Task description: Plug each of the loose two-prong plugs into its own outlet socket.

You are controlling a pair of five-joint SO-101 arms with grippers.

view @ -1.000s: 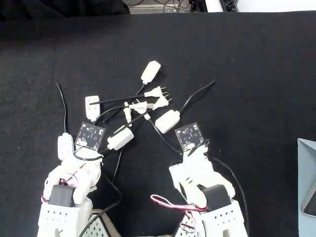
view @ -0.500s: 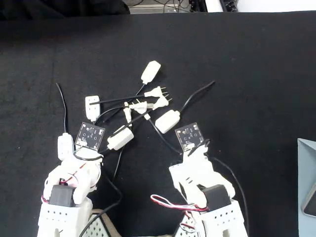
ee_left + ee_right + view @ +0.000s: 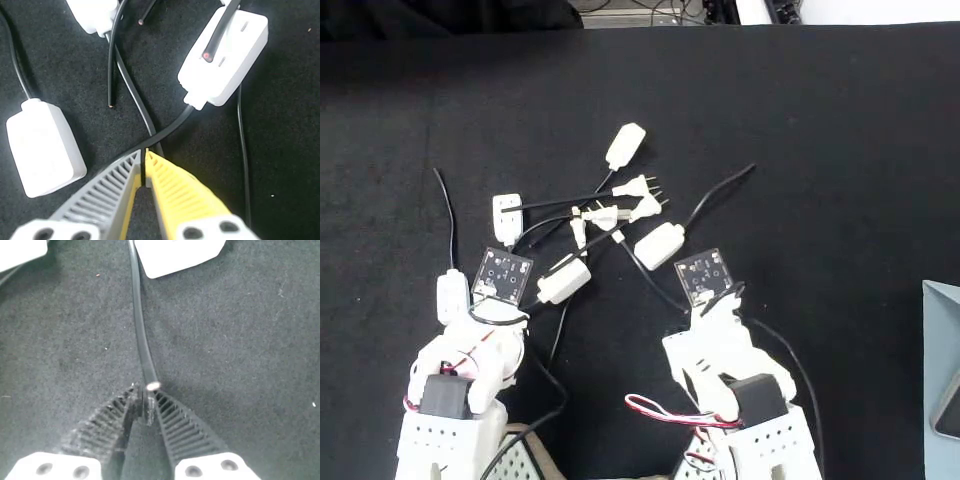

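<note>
Bench (image 3: 820,120) strewn with plugs (image 3: 638,186) at twelve o'clock, left tool (image 3: 145,160) pressed together pinching black cord (image 3: 170,127) beside white socket (image 3: 222,55), right tool (image 3: 145,402) likewise pinching cord end (image 3: 148,379)

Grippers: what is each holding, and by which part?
Left gripper pinches a black cord partway along; right gripper pinches a second cord at its cut end.

A black cloth (image 3: 840,150) covers the table. At its right border sits a pale blue-grey tray (image 3: 938,320), cut off by the frame, with a dark flat object (image 3: 950,410) lying in it. Beyond the table's far edge, a tangle of cables (image 3: 640,10) lies on a light surface, with a white board (image 3: 752,10) beside it. Dark fabric (image 3: 450,12) is bunched at the far left.
</note>
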